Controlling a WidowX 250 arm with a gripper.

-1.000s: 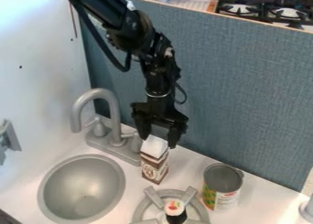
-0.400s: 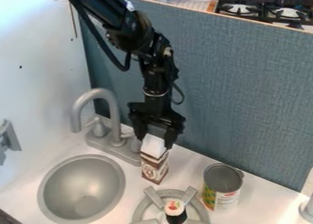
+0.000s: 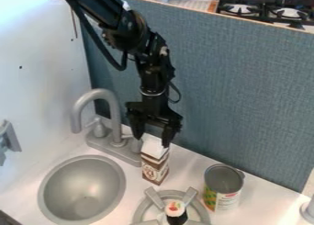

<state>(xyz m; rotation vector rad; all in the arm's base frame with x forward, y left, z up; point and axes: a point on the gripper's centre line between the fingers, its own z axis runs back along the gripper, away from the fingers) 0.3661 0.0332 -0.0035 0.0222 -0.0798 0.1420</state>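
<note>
The black gripper (image 3: 153, 141) hangs pointing down, its two fingers spread apart on either side of the white top of a small carton. That carton (image 3: 155, 167), brown and white, stands upright on the white counter, right of the faucet base. Whether the fingers touch the carton, I cannot tell. To the carton's right stands an open metal can (image 3: 223, 187) with a green and yellow label. A small dark item with a white top and coloured decoration (image 3: 176, 209) sits on the grey burner (image 3: 146, 207) in front of the carton.
A grey round sink (image 3: 82, 189) lies at the left, with a grey faucet (image 3: 98, 100) behind it. The tall blue-grey panel (image 3: 227, 95) rises behind the counter. A grey object (image 3: 309, 210) stands at the right edge.
The gripper has shifted slightly to the left, still above and around the carton's top with its fingers apart. The carton, can and burner item have not moved.
</note>
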